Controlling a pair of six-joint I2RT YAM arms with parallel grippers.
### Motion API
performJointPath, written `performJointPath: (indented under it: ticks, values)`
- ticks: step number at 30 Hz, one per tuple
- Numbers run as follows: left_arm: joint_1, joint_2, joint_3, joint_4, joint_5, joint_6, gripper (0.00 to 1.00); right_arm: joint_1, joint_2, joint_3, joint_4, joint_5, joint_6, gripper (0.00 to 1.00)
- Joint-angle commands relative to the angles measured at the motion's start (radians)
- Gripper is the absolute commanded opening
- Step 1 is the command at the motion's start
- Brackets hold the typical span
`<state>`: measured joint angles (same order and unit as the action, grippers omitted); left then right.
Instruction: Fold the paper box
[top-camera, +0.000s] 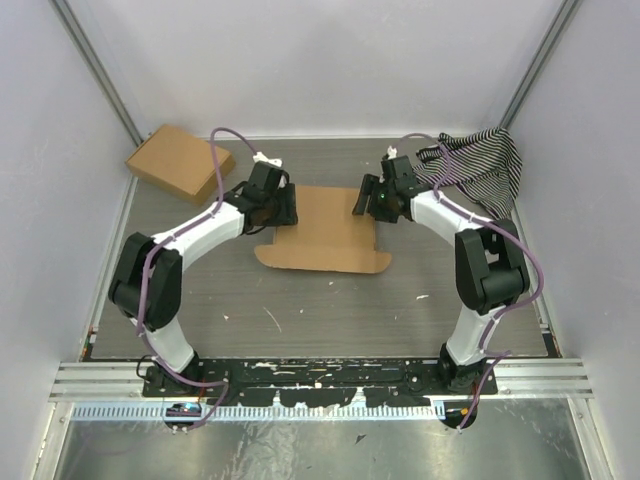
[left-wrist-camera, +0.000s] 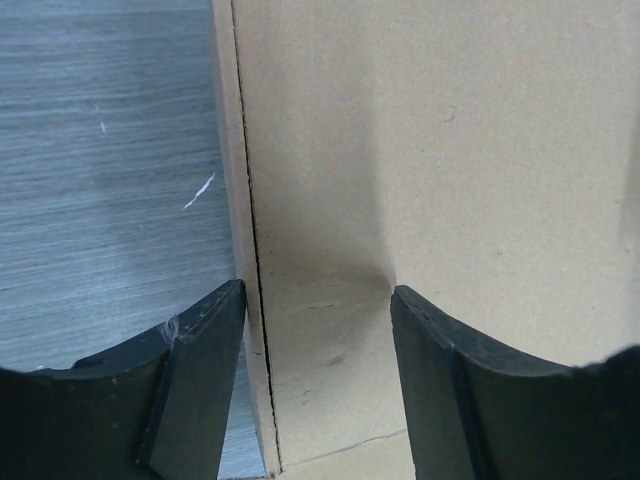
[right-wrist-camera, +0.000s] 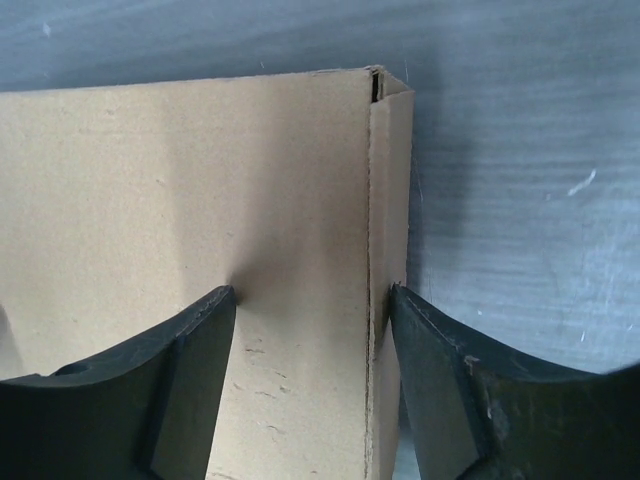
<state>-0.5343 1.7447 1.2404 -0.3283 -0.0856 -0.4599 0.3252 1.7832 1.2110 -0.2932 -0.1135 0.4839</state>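
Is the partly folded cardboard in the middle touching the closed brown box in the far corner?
Apart. The top view shows a strip of grey table between the paper box and the closed brown box.

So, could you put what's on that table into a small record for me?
Being folded: partly folded brown cardboard box, lying on grey table
Left claw: open, straddling the box's left edge
Right claw: open, straddling the box's right edge
Far left corner: closed brown cardboard box
Far right corner: striped black-and-white cloth
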Motion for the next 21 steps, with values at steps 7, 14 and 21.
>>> performJointPath:
  ticks: [7,14,21]
  values:
    - [0.037,-0.126,-0.027,0.012,-0.039,0.019,0.80,-0.055,0.017,0.276,-0.044,-0.063,-0.113,0.73]
    - [0.059,-0.238,-0.138,-0.030,-0.021,-0.018,0.79,-0.054,-0.176,0.039,-0.023,-0.052,-0.110,0.77]
    - [0.057,-0.400,-0.377,0.121,0.046,-0.081,0.78,-0.042,-0.444,-0.316,0.052,-0.098,-0.122,0.87]
